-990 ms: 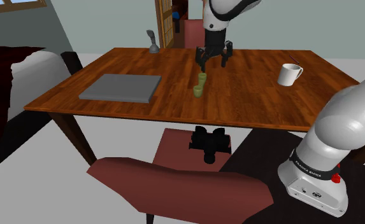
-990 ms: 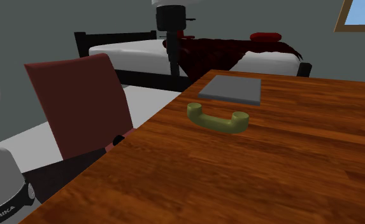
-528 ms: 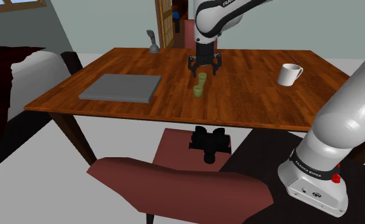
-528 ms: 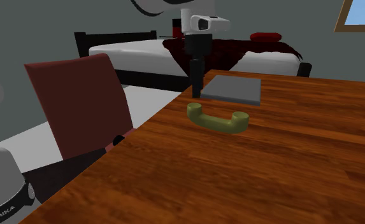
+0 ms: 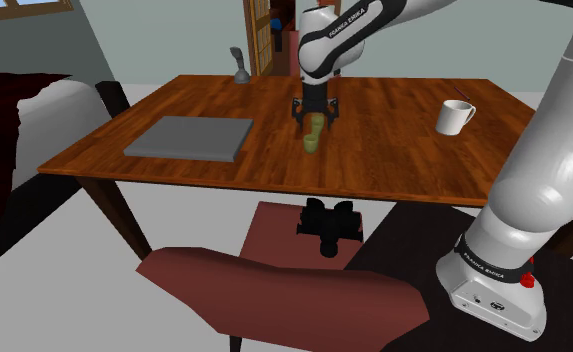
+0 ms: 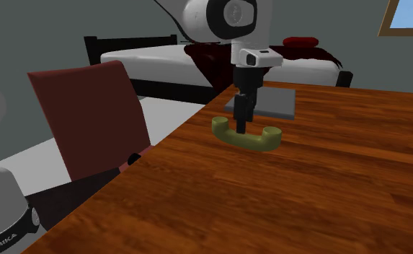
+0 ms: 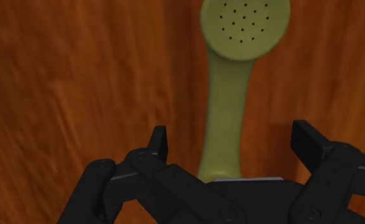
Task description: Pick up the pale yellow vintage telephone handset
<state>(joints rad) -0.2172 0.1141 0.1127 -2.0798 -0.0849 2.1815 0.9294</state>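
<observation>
The handset (image 5: 314,133) is olive-yellow and lies on the brown wooden table (image 5: 404,160), with its perforated earpiece facing up. My black gripper (image 5: 315,114) is down over the handset's middle. In the second exterior view the gripper (image 6: 239,127) stands upright at the curved handle of the handset (image 6: 266,138), between the two end cups. In the wrist view the gripper (image 7: 233,137) is open: its fingers stand apart on either side of the handset's (image 7: 229,95) handle and do not touch it.
A flat grey pad (image 5: 189,137) lies towards the shoulder view's left and a white mug (image 5: 455,117) to its right. A small grey object (image 5: 239,66) stands at the table's far edge. A red chair (image 5: 274,290) with a black object (image 5: 330,222) on it sits at the near edge.
The gripper has come down from above the table's near edge, turned, and lowered until its fingers straddle the handset's handle. The handset has not moved.
</observation>
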